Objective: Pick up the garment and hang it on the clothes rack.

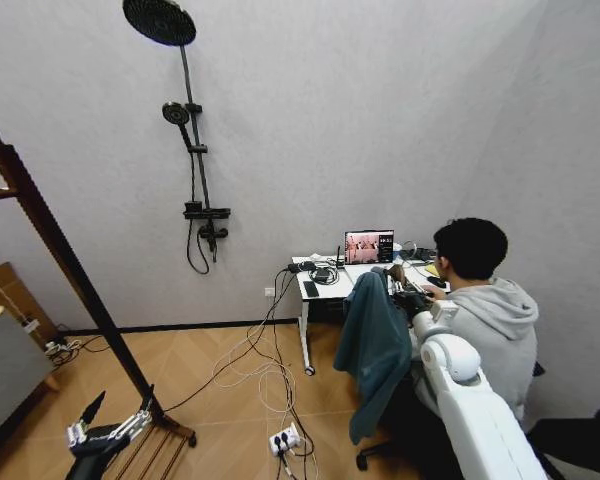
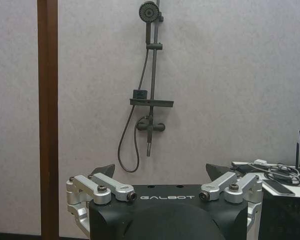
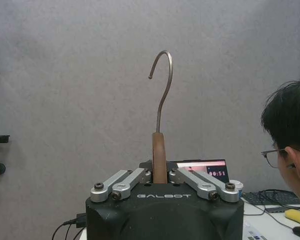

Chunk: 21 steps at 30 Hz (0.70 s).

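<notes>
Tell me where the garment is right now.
In the head view the garment hangs on the right, held by the right gripper, beside the desk.

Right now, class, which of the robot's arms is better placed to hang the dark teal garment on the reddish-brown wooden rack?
Right. Its right gripper is shut on the wooden hanger carrying the dark teal garment. The left gripper hangs open and empty by the reddish-brown wooden rack.

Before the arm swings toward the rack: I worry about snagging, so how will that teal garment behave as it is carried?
Probably floppy: the garment hangs in long loose folds below the right gripper, so it may sway. The gripper is shut on a wooden hanger with a thin metal hook, so the cloth could pivot. Its low hem might brush the floor cables.
</notes>
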### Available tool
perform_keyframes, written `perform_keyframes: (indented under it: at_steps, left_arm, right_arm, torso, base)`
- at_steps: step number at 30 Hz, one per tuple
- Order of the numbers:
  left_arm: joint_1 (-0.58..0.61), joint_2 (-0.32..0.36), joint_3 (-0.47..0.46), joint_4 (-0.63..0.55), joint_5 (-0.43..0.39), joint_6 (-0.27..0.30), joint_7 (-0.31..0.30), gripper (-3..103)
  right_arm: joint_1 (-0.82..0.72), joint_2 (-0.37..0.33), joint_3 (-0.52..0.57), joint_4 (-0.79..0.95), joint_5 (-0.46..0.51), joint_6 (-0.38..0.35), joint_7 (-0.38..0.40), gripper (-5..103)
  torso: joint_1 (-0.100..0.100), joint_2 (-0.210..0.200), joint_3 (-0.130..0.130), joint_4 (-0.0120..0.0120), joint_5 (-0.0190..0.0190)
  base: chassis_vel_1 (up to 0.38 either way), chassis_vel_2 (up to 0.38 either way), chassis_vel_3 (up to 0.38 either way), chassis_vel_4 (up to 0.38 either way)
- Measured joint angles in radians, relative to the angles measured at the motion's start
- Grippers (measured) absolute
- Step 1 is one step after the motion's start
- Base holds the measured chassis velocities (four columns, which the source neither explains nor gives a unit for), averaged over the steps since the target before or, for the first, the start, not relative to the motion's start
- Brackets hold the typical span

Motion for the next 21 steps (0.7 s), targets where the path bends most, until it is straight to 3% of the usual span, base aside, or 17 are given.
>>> perform_keyframes:
  at_steps: [8, 14, 21]
  left_arm:
    - [0.000, 0.000, 0.000, 0.000, 0.000, 0.000, 0.000, 100]
    - [0.000, 0.000, 0.000, 0.000, 0.000, 0.000, 0.000, 100]
    - [0.000, 0.000, 0.000, 0.000, 0.000, 0.000, 0.000, 100]
  right_arm:
    - [-0.063, 0.008, -0.018, 0.108, 0.005, -0.008, -0.018, 10]
    - [-0.146, 0.017, -0.073, 0.308, 0.028, -0.048, -0.119, 10]
    - [-0.078, -0.023, -0.178, 0.328, 0.087, -0.067, -0.150, 10]
  torso:
    - [0.000, 0.000, 0.000, 0.0001, 0.0000]
    - [0.000, 0.000, 0.000, 0.0000, -0.0003]
    - [0.000, 0.000, 0.000, 0.0002, -0.0007]
  base:
    - [0.000, 0.000, 0.000, 0.000]
    - [0.000, 0.000, 0.000, 0.000]
    - [0.036, 0.028, 0.028, 0.038]
